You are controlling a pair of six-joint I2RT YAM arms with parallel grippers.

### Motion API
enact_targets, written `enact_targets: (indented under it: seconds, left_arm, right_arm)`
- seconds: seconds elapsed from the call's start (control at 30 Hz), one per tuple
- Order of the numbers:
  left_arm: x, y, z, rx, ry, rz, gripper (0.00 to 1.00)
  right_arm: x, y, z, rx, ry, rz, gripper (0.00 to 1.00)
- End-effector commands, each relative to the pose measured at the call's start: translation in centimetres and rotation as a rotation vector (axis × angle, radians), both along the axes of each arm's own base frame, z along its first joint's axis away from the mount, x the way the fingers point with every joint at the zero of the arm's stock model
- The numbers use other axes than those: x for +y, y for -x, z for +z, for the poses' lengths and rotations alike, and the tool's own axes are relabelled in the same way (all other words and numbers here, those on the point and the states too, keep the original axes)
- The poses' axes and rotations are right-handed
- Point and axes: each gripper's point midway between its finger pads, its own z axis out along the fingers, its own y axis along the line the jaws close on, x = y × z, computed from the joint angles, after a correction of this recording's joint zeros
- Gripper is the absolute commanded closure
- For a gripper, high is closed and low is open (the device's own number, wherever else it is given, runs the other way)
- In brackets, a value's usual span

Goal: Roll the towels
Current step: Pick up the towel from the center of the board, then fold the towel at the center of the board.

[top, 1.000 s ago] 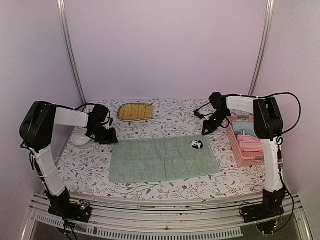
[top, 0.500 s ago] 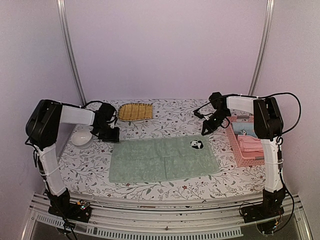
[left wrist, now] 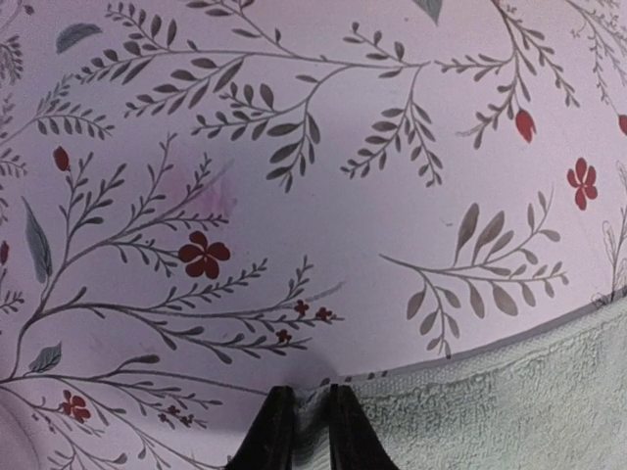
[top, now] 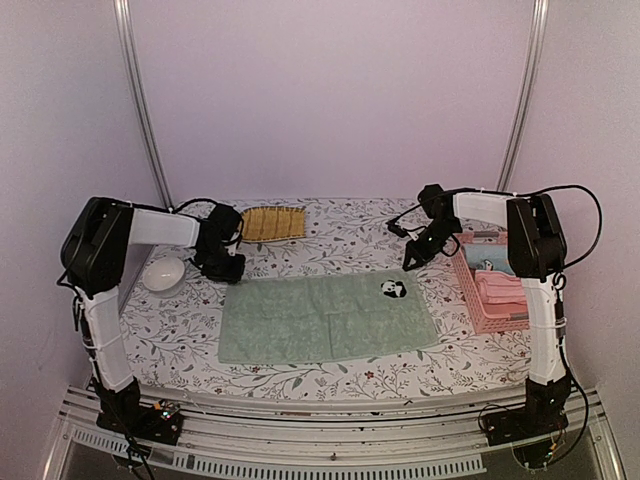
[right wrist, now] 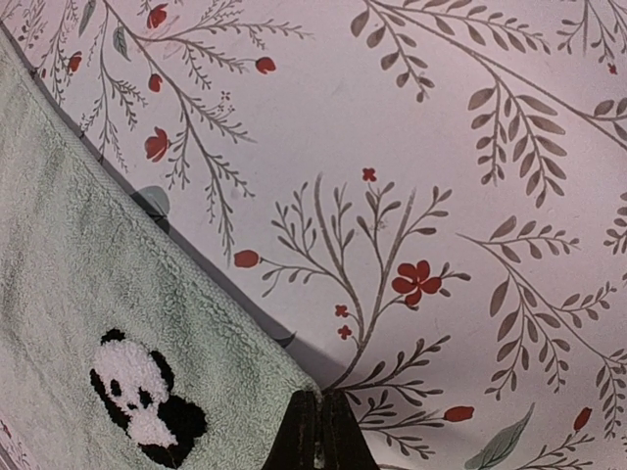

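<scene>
White-shelled, black-jointed left arm point(top: 101, 330) and right arm point(top: 545, 332), slim black pincer fingertips point(left wrist: 272, 433)

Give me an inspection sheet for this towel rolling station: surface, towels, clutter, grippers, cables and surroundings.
Surface: floral tablecloth, lying flat.
Job's things: green towel spread flat at centre, panda patch at its far right corner; pink towel and light blue towel lie in the pink basket at right.
Clutter: woven mat at the far edge; white rounded object at left.
Grippers: left gripper at the green towel's far left corner, jaws nearly together with towel edge between them; right gripper shut at the far right corner, grip unclear.
Cables: black cable loops over the right arm, away from the towel.
Surroundings: pale walls, metal poles; nothing else seen.
</scene>
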Motion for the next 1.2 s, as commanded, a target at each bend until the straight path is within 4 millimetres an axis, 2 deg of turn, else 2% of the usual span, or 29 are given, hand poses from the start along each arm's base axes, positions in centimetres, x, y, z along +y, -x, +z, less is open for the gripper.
enact_targets:
  seconds: [0.0, 0.1, 0.2, 0.33, 0.4, 0.63, 0.83, 1.0, 1.17]
  left_arm:
    - [1.0, 3.0, -4.3, 0.144, -0.067, -0.013, 0.90]
    - [0.8, 2.9, -4.1, 0.129, -0.052, -0.019, 0.99]
    - [0.4, 2.4, -3.1, 0.099, -0.027, -0.020, 1.00]
    - [-0.2, 1.3, -0.7, 0.025, 0.008, -0.019, 1.00]
    - [-0.5, 0.6, 1.4, -0.032, 0.032, -0.022, 1.00]
    - [-0.8, -1.0, 6.5, -0.176, 0.086, -0.015, 1.00]
    - [-1.0, -1.5, 9.6, -0.253, 0.137, -0.015, 1.00]
    - [-1.0, -1.0, 10.7, -0.269, 0.163, -0.011, 1.00]
    - [-0.6, 0.1, 10.2, -0.256, 0.174, -0.009, 1.00]
  right_arm:
    - [-0.2, -0.3, -0.5, 0.008, -0.003, -0.002, 0.96]
    - [-0.4, -0.5, -0.4, 0.006, -0.006, -0.008, 0.96]
    - [-0.4, -0.5, -0.2, 0.005, -0.010, -0.009, 0.96]
    - [-0.7, -1.0, 0.5, -0.015, -0.012, -0.015, 0.97]
    - [-0.8, -1.4, 1.3, -0.034, -0.017, -0.018, 0.97]
    - [-2.0, -3.4, 3.8, -0.104, -0.011, -0.057, 0.97]
    - [-3.0, -4.8, 6.4, -0.160, -0.032, -0.082, 0.97]
    - [-3.4, -5.0, 8.6, -0.199, -0.083, -0.090, 0.97]
    - [-2.9, -3.4, 9.7, -0.220, -0.140, -0.045, 0.97]
